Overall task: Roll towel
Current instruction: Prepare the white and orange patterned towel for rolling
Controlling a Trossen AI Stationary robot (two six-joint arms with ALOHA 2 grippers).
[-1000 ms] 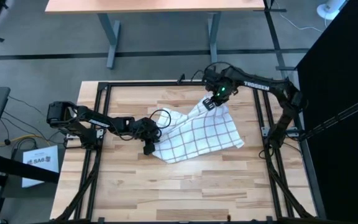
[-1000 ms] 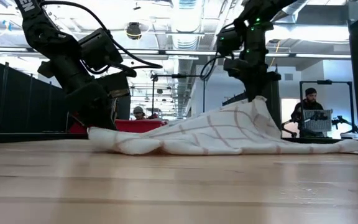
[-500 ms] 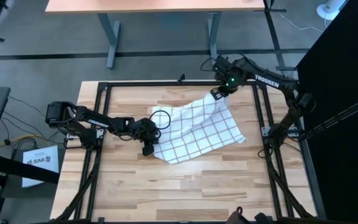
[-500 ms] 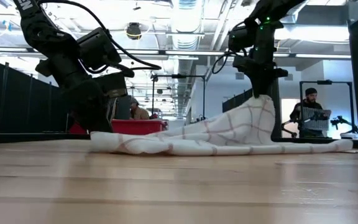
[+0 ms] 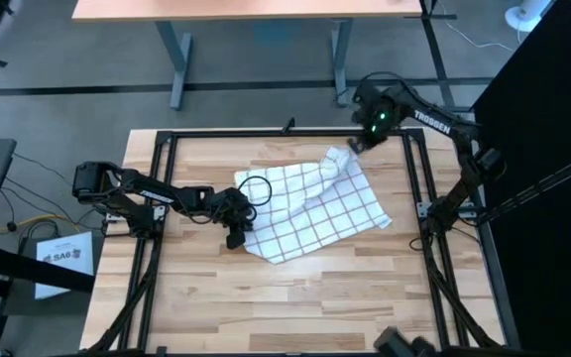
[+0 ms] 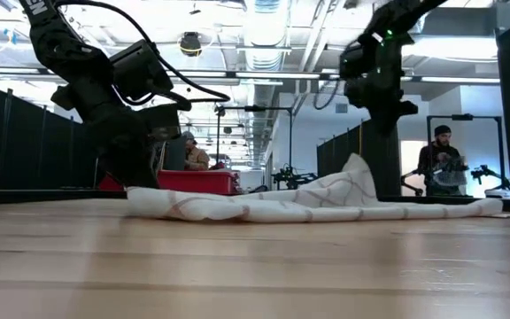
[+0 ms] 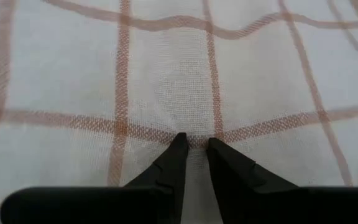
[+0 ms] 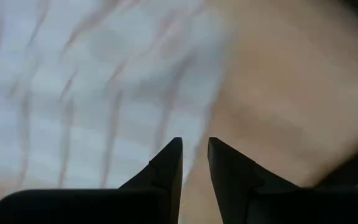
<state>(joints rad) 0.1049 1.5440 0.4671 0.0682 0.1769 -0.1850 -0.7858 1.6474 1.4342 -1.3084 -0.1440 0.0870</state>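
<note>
The towel (image 5: 315, 208), white with a dark grid, lies spread out at the table's middle. Its far right corner (image 6: 354, 168) stands up in a small peak. My left gripper (image 5: 238, 236) is low at the towel's left corner and shut on the cloth. My right gripper (image 5: 358, 145) hangs above the table beyond the towel's far right corner. In the right wrist view its fingers (image 8: 194, 149) show a narrow gap with nothing between them. My left gripper pinches the towel's cloth (image 7: 194, 134) between its two fingers, at the left corner (image 5: 250, 238). The fingers come from the table's left, slanting down. One layer or several, I cannot tell. The towel lies on the table beyond the fingers, fairly flat.
A black frame (image 5: 416, 198) runs around the wooden table. A dark cable loop (image 5: 256, 186) lies by the left arm, next to the towel's left edge. Bare wood (image 5: 295, 307) stretches along the near side. People (image 6: 441, 164) show in the room behind.
My right gripper has gone up and toward the table's far right corner, drawing the towel's far corner with it and spreading the cloth out. It has then let go; the corner has dropped to a low peak. The left corner has stayed in place.
</note>
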